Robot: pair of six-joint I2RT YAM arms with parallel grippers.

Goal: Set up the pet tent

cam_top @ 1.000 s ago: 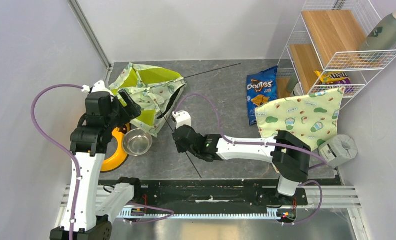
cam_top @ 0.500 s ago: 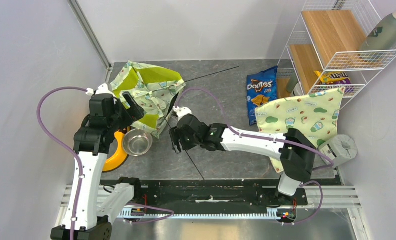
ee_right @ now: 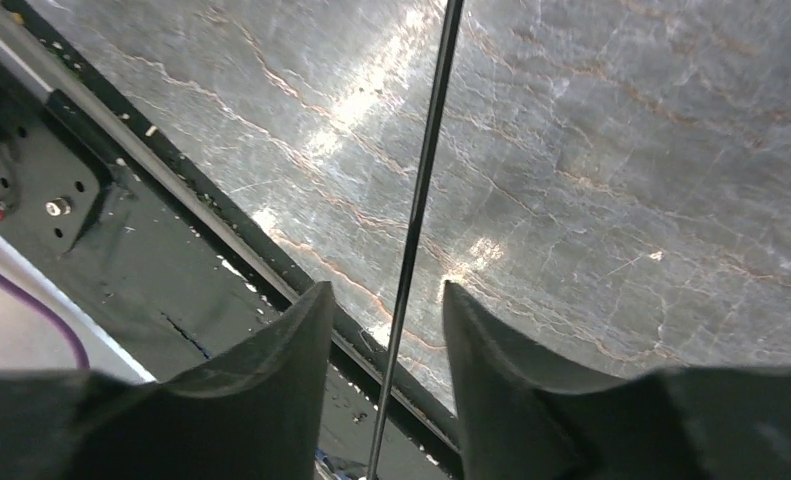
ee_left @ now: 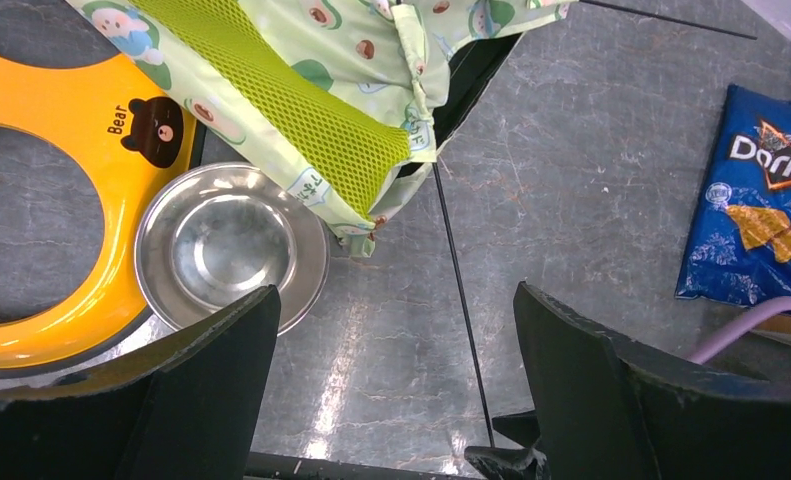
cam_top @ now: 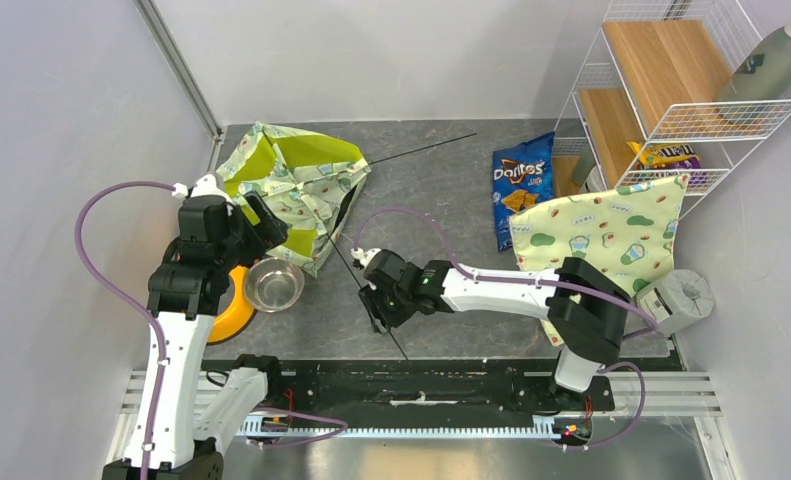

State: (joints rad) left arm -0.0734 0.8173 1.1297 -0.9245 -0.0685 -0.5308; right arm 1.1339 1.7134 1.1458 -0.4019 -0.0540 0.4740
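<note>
The tent (cam_top: 291, 185) lay crumpled at the far left of the table (cam_top: 441, 215), one corner draped just beside a steel bowl (ee_left: 229, 245) and an orange ring (ee_left: 71, 200); a thin black pole (ee_right: 426, 170) ran from it toward the near edge. The right gripper (ee_right: 383, 290) hung low over that pole, fingers part-way apart on either side of it with a gap on both sides, not clamping it; the left gripper (ee_left: 396, 300) hovered above the bowl and the tent's corner, spread wide and holding nothing; a chip bag (cam_top: 522, 185) lay well to the right.
</note>
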